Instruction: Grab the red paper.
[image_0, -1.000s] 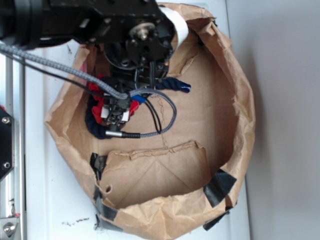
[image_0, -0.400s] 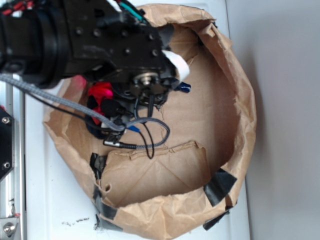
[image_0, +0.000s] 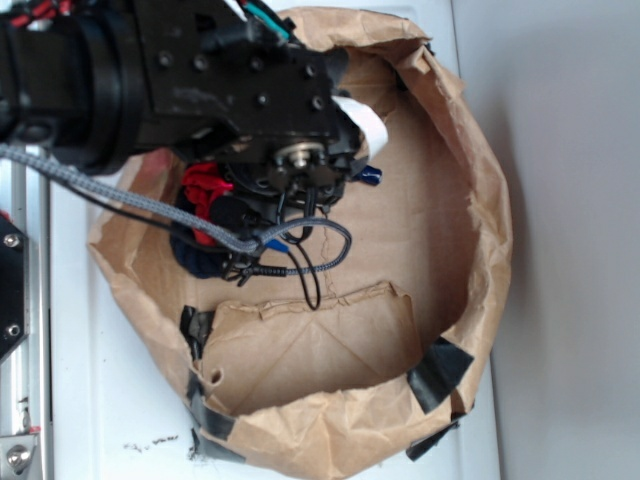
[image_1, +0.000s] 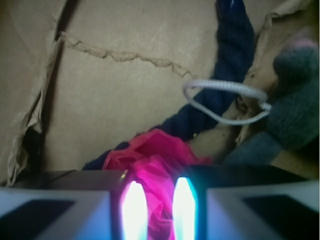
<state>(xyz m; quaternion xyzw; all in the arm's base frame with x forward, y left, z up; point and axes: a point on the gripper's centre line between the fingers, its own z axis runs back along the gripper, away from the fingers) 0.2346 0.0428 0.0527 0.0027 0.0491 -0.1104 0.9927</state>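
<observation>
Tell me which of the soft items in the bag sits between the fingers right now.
The red paper, the bright crumpled wad between the fingers. The navy rope curves away behind it, and the grey plush toy lies off to the side, both clear of the gripper.

From overhead, the exterior camera looks straight down on the brown paper bag (image_0: 470, 230), my arm (image_0: 160, 80) filling the upper left. My wrist camera peers close along my fingers (image_1: 135, 210) at the bag's floor. Both views share the navy rope (image_1: 240, 55) and red paper (image_0: 203, 188).
</observation>
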